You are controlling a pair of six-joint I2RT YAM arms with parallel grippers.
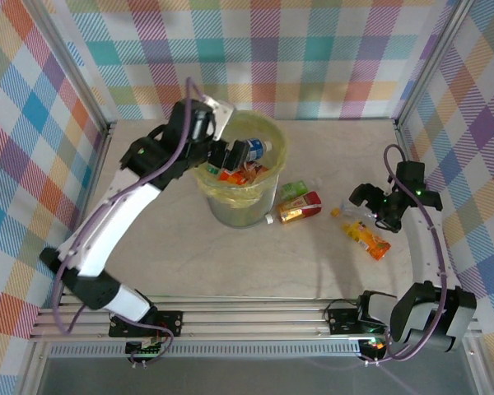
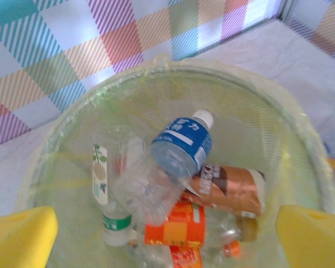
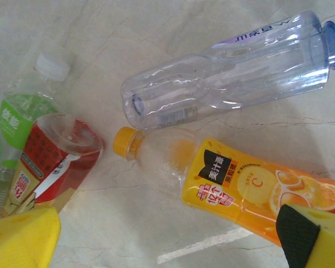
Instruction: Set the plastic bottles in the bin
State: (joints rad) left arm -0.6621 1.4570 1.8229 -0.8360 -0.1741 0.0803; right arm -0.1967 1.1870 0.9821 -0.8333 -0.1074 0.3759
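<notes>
Bottles [image 2: 176, 223] lie heaped in the bin [image 2: 156, 70], crinkled clear plastic with glossy labels, a blue-labelled bottle [image 2: 181, 146] on top; my left gripper [image 2: 167, 240] hangs above, spread wide, empty. Four more, the smooth orange bottle [image 3: 240, 190] among them, wait on the marbled table [image 3: 128, 44] at the bin's four o'clock, below my right gripper [image 3: 167, 240], equally wide and empty.

My foam finger pads [image 3: 22, 237] were yellow. Round bag-lined bin [image 1: 240, 210] was pale yellow-green. Clear plastic bottle with blue label [image 2: 181, 148] had white cap. Clear plastic bottle with orange label [image 3: 251, 190] had orange cap. Flat marbled table [image 1: 230, 263] was cream. Plaid walls [image 1: 313, 49] were pastel.
</notes>
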